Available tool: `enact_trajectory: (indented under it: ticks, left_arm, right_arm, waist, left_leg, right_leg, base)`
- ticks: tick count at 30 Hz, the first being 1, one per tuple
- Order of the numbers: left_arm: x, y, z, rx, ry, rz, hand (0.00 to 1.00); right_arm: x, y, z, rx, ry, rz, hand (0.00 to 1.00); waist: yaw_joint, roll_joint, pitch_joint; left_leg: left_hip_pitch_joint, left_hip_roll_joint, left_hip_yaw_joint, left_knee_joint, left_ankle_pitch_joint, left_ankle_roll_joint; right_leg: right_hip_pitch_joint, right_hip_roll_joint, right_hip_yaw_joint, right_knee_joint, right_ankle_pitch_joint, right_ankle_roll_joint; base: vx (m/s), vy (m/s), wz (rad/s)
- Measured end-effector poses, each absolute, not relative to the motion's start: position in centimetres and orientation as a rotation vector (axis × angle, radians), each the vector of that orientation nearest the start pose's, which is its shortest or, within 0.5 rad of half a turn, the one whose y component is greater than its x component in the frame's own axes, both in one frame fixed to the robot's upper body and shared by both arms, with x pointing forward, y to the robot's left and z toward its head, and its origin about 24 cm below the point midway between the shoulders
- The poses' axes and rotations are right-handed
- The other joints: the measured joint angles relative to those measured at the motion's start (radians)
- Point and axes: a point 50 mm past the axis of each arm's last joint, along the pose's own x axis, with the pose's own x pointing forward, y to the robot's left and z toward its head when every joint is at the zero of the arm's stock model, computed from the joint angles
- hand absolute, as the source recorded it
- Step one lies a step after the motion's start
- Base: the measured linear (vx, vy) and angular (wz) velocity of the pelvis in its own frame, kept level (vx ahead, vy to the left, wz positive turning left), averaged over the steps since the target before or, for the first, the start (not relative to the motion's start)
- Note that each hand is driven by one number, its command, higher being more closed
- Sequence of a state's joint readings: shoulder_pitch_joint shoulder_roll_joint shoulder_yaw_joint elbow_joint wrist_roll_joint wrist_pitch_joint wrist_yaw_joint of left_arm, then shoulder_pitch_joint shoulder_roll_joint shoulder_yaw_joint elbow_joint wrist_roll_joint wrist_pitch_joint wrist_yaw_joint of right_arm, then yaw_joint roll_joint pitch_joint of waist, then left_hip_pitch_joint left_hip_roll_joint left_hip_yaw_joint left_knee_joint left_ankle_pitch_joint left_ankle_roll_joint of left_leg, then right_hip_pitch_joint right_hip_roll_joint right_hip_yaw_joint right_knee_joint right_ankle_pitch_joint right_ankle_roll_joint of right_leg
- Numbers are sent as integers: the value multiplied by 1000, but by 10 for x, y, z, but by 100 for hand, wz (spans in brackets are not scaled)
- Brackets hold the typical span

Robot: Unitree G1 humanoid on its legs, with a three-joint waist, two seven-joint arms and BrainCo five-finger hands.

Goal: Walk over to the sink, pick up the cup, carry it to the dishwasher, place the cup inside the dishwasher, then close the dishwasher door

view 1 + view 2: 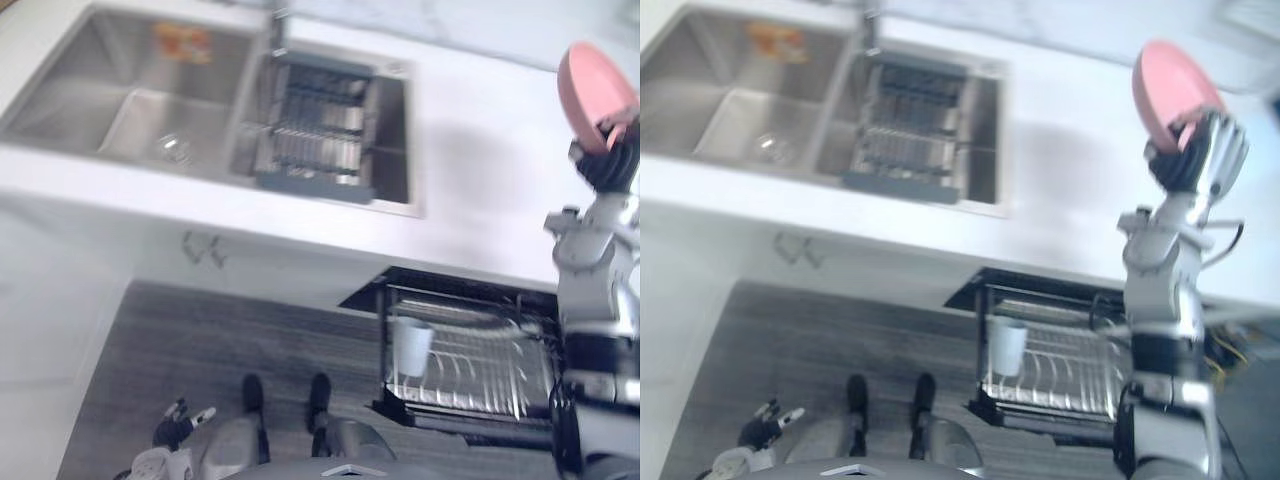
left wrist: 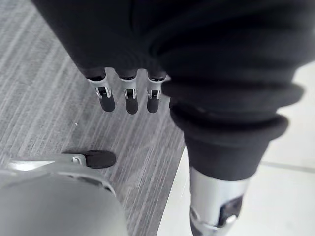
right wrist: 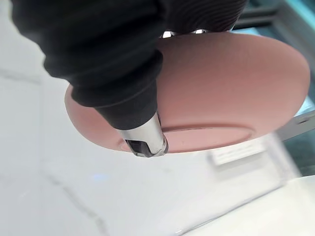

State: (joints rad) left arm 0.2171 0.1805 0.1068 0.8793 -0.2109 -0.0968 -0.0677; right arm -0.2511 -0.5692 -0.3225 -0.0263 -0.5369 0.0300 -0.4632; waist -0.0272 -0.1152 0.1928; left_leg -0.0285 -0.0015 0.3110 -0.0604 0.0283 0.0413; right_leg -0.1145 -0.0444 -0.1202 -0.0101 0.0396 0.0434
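Note:
My right hand (image 1: 610,160) is raised above the white counter at the right, shut on a pink plate (image 1: 592,85) held on edge. In the right wrist view the thumb (image 3: 145,137) presses the underside of the pink plate (image 3: 231,88). A white cup (image 1: 411,345) stands upright at the left end of the pulled-out dishwasher rack (image 1: 490,365), below the counter edge. My left hand (image 1: 175,420) hangs low at the lower left over the grey floor. Its fingers (image 2: 130,101) are relaxed and hold nothing.
The steel sink (image 1: 130,110) is at the upper left, with a dark drain rack (image 1: 315,130) in its right basin and a small glinting round thing (image 1: 172,148) on the left basin's floor. White counter (image 1: 480,150) runs between sink and dishwasher. Grey wood-look floor (image 1: 200,340) lies below.

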Motion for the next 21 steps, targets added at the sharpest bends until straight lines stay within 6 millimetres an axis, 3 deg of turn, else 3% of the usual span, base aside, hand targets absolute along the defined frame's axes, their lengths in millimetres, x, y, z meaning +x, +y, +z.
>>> enact_trajectory:
  ticks: [1,2,4,5,6,7,9,11,14,21]
  left_arm:
    - [78,237,-146,-89,967,285,0]
    - [72,242,-146,-81,981,313,0]
    - [67,248,-146,-82,989,358,0]
    - [68,249,-146,-78,987,365,0]
    - [68,250,-146,-80,984,375,0]
    - [68,251,-145,-76,979,377,0]
    - [71,247,-146,-92,977,377,0]
    - [70,237,-149,-126,985,377,0]
    - [62,223,-155,-163,1025,371,0]
    - [62,221,-156,-147,1019,363,0]
  right_arm:
    - [254,-302,186,-947,-484,-823,100]
    - [256,-293,174,-910,-464,-786,100]
    - [261,-279,164,-867,-453,-725,100]
    - [262,-276,162,-856,-452,-713,100]
    - [262,-273,162,-850,-459,-696,100]
    - [262,-270,160,-853,-462,-675,100]
    - [262,-265,154,-860,-459,-629,100]
    - [261,-260,143,-876,-418,-559,100]
    - [247,-262,120,-872,-299,-470,100]
    - [247,-240,109,-793,-265,-329,100]
  waist:
    - [-9,4,-3]
    - [-7,7,-5]
    - [-4,9,-6]
    - [-2,8,-8]
    - [4,15,-12]
    - [7,-11,-34]
    - [33,-5,-54]
    - [30,22,-54]
    - [27,78,-71]
    - [46,86,-58]
  left_leg:
    - [5,34,76,34,-27,4]
    - [9,84,158,78,-58,-6]
    - [13,157,264,157,-100,-24]
    - [11,175,291,184,-113,-22]
    - [8,206,331,230,-141,-42]
    - [-6,223,358,293,-169,-68]
    - [-18,246,378,322,-176,-87]
    - [-6,251,379,323,-170,-100]
    - [16,266,375,322,-179,-124]
    - [3,258,374,328,-175,-119]
  right_leg:
    - [-27,-33,-136,78,-77,-27]
    - [-60,-74,-285,192,-89,-63]
    - [-61,-148,-459,350,-96,-100]
    - [-51,-174,-499,393,-105,-106]
    - [-19,-215,-541,427,-108,-112]
    - [27,-228,-540,367,-39,-97]
    - [73,-147,-496,162,-33,-33]
    - [120,-102,-467,21,3,8]
    - [161,-74,-458,-23,16,8]
    - [161,-75,-443,-65,53,25]
  base:
    - [25,30,-187]
    - [25,22,-207]
    - [24,-43,-182]
    - [9,-104,-160]
    - [2,-229,-123]
    - [1,-238,-116]
    - [-19,-280,-108]
    - [-47,-212,-75]
    - [-69,-42,-15]
    - [-103,74,-1]
